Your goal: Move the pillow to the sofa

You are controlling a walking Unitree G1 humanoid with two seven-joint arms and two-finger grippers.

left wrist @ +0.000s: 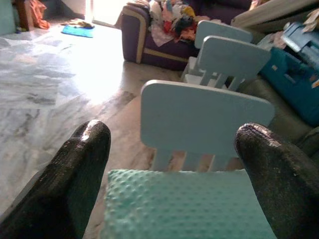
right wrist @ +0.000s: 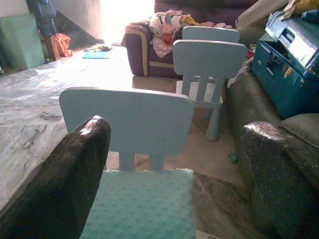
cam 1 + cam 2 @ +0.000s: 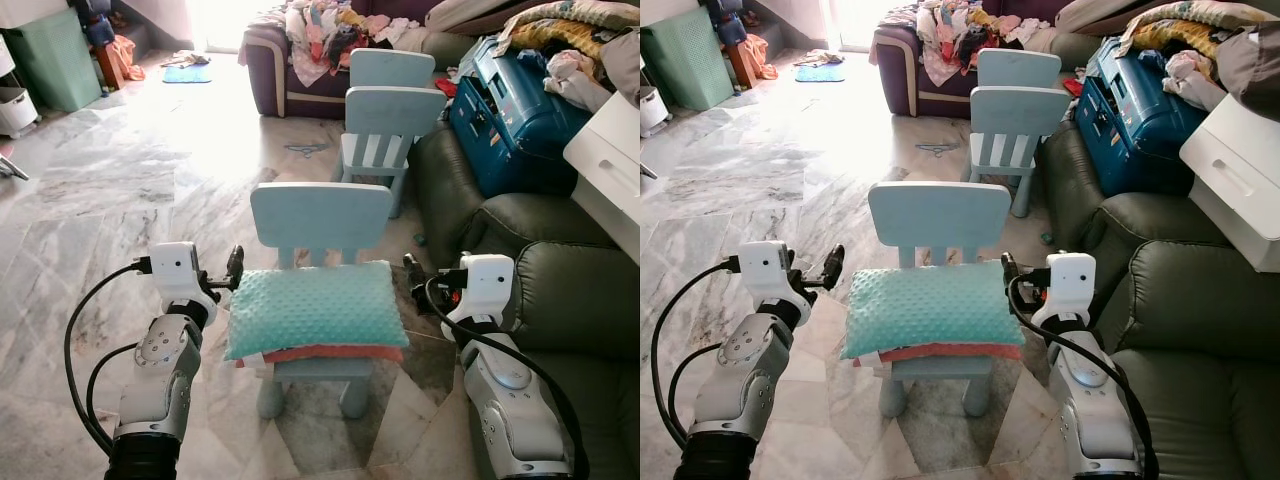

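A teal dotted pillow (image 3: pixel 315 308) with a red underside lies flat on the seat of a small light-blue chair (image 3: pixel 320 215) right before me. My left gripper (image 3: pixel 236 264) hovers at the pillow's left edge, open, its black fingers (image 1: pixel 75 169) spread wide with the pillow (image 1: pixel 184 204) between and below them. My right gripper (image 3: pixel 411 268) is at the pillow's right edge, also open, and the pillow (image 2: pixel 139 204) lies between and below its fingers. Neither gripper holds anything. The dark green sofa (image 3: pixel 560 300) stands immediately to the right of the chair.
Two more light-blue chairs (image 3: pixel 395 110) stand behind the first. A blue case (image 3: pixel 510 110) and clothes lie on the far part of the green sofa, and a white drawer unit (image 3: pixel 610 160) sits at right. A purple sofa (image 3: pixel 290 60) piled with laundry is at the back. Marble floor (image 3: pixel 130 180) opens to the left.
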